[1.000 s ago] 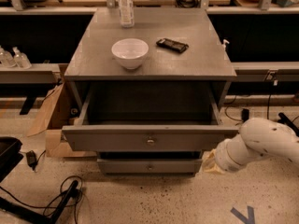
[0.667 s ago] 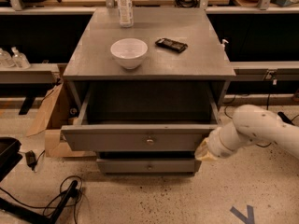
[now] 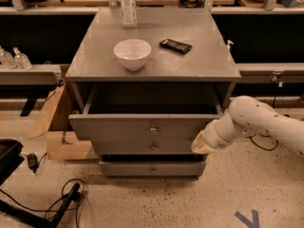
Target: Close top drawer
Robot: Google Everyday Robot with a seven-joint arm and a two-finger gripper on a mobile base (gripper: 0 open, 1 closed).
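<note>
While the top drawer (image 3: pixel 118 127) stands partly pulled out of the grey cabinet (image 3: pixel 204 65), its long front panel sits closer to the cabinet than it did a second ago, and less of its dark inside shows. The gripper (image 3: pixel 202 144) has come left and in from the right. It now lies against the right end of that front panel, just below its lower corner. Whether it is spread or closed up cannot be made out. The white arm (image 3: pixel 266 122) reaches in from the right edge.

A small metal knob (image 3: pixel 153 128) sits at the middle of the front panel. Below it the middle drawer (image 3: pixel 142 147) and the bottom drawer (image 3: pixel 152 168) show narrower fronts.

On the cabinet top a white bowl (image 3: pixel 132 53) stands near the front edge, a flat dark object (image 3: pixel 175 45) lies to its right, and a clear bottle (image 3: pixel 127 6) stands at the far side.

Left of the cabinet lean pieces of cardboard (image 3: pixel 54 113). Black cables (image 3: pixel 57 198) trail over the speckled floor (image 3: pixel 190 203), and a blue tape mark (image 3: pixel 247 218) lies at the near right. Long benches run across behind the cabinet.
</note>
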